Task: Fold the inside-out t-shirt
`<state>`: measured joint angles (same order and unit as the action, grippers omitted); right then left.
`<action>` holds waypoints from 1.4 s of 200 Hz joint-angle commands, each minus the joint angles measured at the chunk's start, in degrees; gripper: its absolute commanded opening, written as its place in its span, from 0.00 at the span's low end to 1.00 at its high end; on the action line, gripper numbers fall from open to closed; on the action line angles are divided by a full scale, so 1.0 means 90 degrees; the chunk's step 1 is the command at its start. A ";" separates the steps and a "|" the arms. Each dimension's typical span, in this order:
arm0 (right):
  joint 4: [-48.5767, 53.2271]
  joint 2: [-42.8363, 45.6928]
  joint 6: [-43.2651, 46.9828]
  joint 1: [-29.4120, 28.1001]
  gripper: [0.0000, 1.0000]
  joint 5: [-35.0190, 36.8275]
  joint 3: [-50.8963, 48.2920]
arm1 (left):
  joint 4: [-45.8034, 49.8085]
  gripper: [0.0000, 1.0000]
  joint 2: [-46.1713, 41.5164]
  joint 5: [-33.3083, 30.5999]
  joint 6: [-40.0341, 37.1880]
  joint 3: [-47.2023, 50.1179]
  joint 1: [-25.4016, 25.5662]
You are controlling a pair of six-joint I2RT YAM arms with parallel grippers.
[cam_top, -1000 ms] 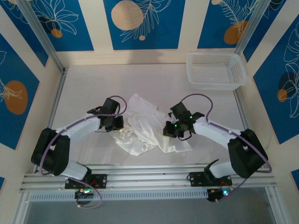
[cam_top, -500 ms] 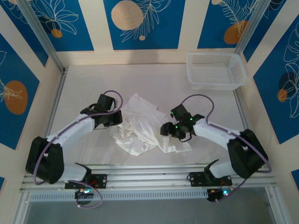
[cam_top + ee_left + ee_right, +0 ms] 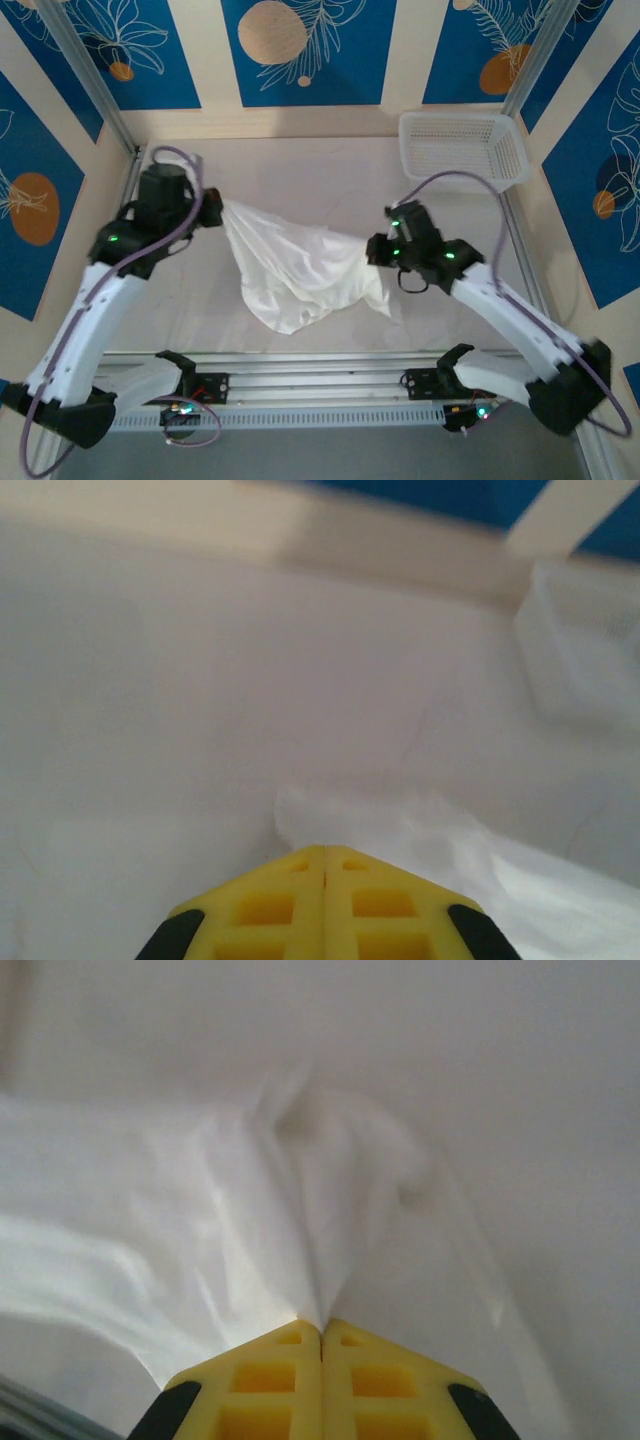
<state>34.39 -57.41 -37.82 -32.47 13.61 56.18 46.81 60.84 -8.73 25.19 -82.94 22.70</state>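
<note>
Cloth hangs stretched between the 2 grippers. The inside-out t-shirt point(image 3: 300, 270) is held up over the middle of the table point(image 3: 330, 170). Its upper edge is drawn into a line from the left gripper point(image 3: 213, 210) to the right gripper point(image 3: 374, 250), and its lower part sags and appears to rest on the surface towards the near edge.

Both tools are clamped on fabric. In the right wrist view the yellow fingers point(image 3: 270, 1390) meet with white folds fanning out from their tips. In the left wrist view the fingers point(image 3: 270, 912) are pressed together with cloth bunched just beyond them, and from above the shirt narrows to a point at that gripper.

The material looks thin, light and limp. It will likely drape, crease and slip rather than keep a shape, so each pinch probably needs a seam, hem or shoulder, not a loose middle fold.

The white mesh basket point(image 3: 462, 150) sits well apart at the far right corner.

No label, brand or print is readable on the cloth. The blue wall panels point(image 3: 300, 50) carry leaf drawings and no words.
</note>
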 commanded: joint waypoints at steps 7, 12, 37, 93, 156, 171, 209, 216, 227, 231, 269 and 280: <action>0.0496 0.1024 0.0455 0.0223 0.00 0.1087 0.0815 | 0.0796 0.00 -0.0124 -0.1131 -0.0662 -0.1541 -0.0081; 0.0455 0.1135 0.0503 0.0236 0.00 0.1104 0.0930 | 0.0822 0.00 -0.0143 -0.1191 -0.0690 -0.1737 -0.0081; 0.0304 0.1558 0.0688 0.0239 0.00 0.1369 0.1343 | 0.0762 0.00 -0.0344 -0.1483 -0.0830 -0.2374 -0.0079; -0.0038 0.1969 0.1022 0.0251 0.00 0.1294 0.1990 | 0.0634 0.00 -0.0603 -0.1785 -0.1177 -0.2979 -0.0081; 0.0006 0.1484 0.0272 0.0266 0.00 0.0303 0.0835 | 0.0052 0.00 0.1216 -0.0682 -0.1352 -0.2958 -0.0077; 0.0586 0.1024 -0.0128 0.0364 0.00 0.0625 0.0660 | 0.0002 0.00 0.1732 0.0283 -0.1170 -0.2736 -0.0068; 0.0939 0.1032 -0.0513 0.1420 0.00 0.0322 -0.0156 | -0.1925 0.22 0.1453 0.2355 -0.0190 0.0407 0.0722; 0.0814 0.1200 -0.0495 0.1678 0.00 -0.0022 -0.0351 | -0.2052 0.26 0.1495 0.2364 -0.0066 0.0837 0.0992; 0.0704 0.1434 -0.0462 0.1976 0.00 -0.0428 -0.0606 | -0.2227 0.31 0.1660 0.2334 0.0103 0.1422 0.1426; 0.0677 0.1519 -0.0452 0.2054 0.00 -0.0547 -0.0689 | -0.2307 0.32 0.1745 0.2328 0.0182 0.1592 0.1589; 0.0627 0.1867 -0.0630 0.2221 0.00 -0.1094 -0.1197 | -0.3156 0.39 0.2992 0.2290 0.0764 0.2100 0.2849; 0.0550 0.1874 -0.0693 0.2217 0.00 -0.1266 -0.1294 | -0.3226 0.40 0.3440 0.2267 0.0872 0.1920 0.2988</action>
<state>41.06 -40.93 -41.91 -12.69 8.64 46.81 24.95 85.23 10.13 28.38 -64.31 46.44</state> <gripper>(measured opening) 0.055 0.388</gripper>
